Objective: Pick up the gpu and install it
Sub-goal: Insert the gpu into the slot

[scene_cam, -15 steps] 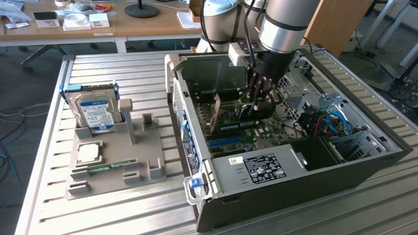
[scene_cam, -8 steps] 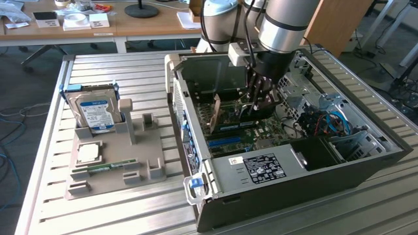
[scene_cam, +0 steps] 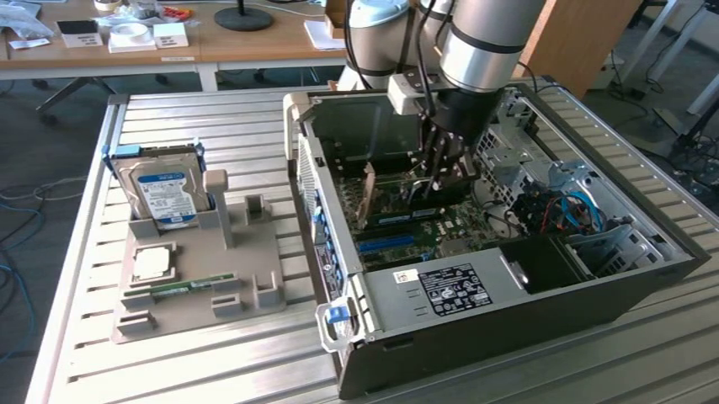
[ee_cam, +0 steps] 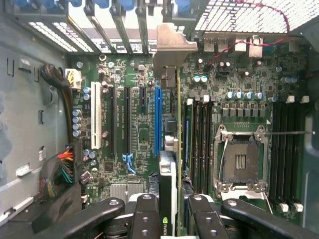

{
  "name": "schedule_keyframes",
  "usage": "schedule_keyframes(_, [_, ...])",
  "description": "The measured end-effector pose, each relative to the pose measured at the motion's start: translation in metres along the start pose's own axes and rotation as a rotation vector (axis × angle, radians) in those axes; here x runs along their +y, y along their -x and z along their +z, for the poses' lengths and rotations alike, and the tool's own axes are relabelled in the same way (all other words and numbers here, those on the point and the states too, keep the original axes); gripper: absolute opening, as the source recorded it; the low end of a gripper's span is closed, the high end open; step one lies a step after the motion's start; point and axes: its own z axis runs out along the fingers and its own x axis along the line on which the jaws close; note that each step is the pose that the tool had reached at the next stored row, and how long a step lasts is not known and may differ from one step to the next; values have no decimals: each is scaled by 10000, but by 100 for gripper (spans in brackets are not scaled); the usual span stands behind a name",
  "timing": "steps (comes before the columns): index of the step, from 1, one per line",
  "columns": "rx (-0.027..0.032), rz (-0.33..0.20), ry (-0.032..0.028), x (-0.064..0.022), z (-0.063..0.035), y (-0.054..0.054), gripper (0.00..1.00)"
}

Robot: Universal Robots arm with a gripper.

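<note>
One slip could hurt things, I think: if the gpu (ee_cam: 168,184) leans or sits off line, its bottom edge may miss its slot and bump the small parts beside the blue slot (ee_cam: 158,119). In the wrist view the gripper (ee_cam: 172,214) has its jaws squeezed tight onto the gpu, with just the card between them. The gpu stands on edge just beside the blue slot. I cannot tell if it is pushed in.

In the exterior view the gripper (scene_cam: 444,172) hangs above the blue slot (scene_cam: 388,242), inside the computer case (scene_cam: 629,282). The hard drive (scene_cam: 163,189) stands well apart from the blue slot.
</note>
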Motion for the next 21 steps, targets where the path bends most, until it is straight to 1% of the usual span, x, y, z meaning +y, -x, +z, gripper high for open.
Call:
schedule_keyframes(6, [2, -1, 1, 2, 2, -9, 27])
schedule_keyframes(9, [-1, 1, 0, 2, 29, -14, 27])
schedule_keyframes(15, [0, -1, 0, 3, 49, -24, 27])
schedule_keyframes(21, [-2, 1, -1, 11, 59, -62, 27])
